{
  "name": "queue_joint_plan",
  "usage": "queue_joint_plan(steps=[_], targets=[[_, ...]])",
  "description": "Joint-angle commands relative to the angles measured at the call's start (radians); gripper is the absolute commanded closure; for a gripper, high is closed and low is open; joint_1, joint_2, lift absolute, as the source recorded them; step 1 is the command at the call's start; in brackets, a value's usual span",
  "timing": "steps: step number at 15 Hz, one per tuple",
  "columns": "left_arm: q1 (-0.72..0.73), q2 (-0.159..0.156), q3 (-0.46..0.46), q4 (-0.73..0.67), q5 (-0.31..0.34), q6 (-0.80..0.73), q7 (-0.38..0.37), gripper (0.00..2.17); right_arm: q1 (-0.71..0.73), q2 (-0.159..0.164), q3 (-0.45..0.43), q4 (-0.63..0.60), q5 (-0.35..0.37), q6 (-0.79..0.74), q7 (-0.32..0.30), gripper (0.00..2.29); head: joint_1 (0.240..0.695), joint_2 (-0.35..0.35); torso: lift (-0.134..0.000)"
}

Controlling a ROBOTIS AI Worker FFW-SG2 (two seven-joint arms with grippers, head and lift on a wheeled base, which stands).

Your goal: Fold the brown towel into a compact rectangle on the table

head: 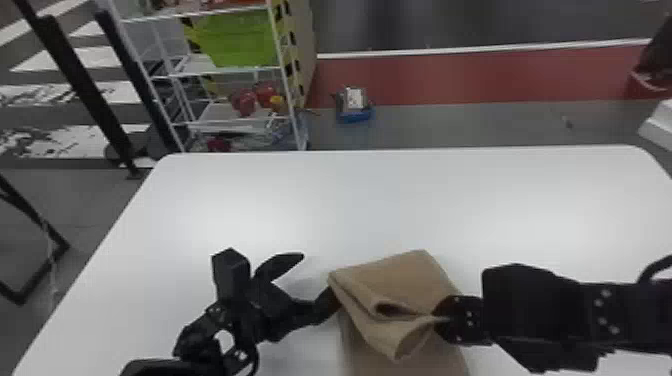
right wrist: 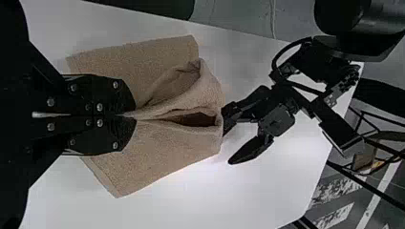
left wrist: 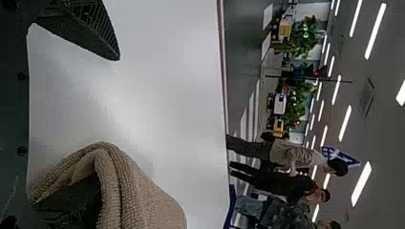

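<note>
Right hand (head: 442, 320), lower right, clamps the towel (head: 410, 275); left hand (head: 318, 278), lower centre, gapes. I should lower the fold gently, edges square.

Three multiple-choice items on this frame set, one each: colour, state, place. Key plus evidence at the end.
1. What colour is the table?
A) Red
B) White
C) Green

2. What state is the right end effector in?
A) Closed on the towel
B) Spread wide over bare table
C) Closed on nothing

3. Where is the green bin?
A) On the table
B) Under the towel
C) On the rack

Key:
1. B: the whole tabletop shows white around the brown towel.
2. A: its fingertips meet with a pinch of towel between them in the right wrist view.
3. C: it sits on a shelf past the table's far edge in the head view.
</note>
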State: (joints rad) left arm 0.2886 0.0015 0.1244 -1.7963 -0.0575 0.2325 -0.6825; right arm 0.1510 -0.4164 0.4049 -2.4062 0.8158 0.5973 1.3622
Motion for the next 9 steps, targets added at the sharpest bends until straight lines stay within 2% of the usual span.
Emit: queue_joint_plan(steps=[1,9], targets=[[0.009,-0.004,0.000,0.003,0.002,-0.031,0.000,0.06,0.015,-0.007,0.012,0.016,0.014,-0.003,0.005,1.62,0.695,0.147,-0.134],[0.012,-0.004,-0.002,0.014,0.005,-0.046,0.000,0.06,0.015,0.011,0.064,0.088,0.049,-0.015,0.005,1.62,0.695,0.154,-0.134]])
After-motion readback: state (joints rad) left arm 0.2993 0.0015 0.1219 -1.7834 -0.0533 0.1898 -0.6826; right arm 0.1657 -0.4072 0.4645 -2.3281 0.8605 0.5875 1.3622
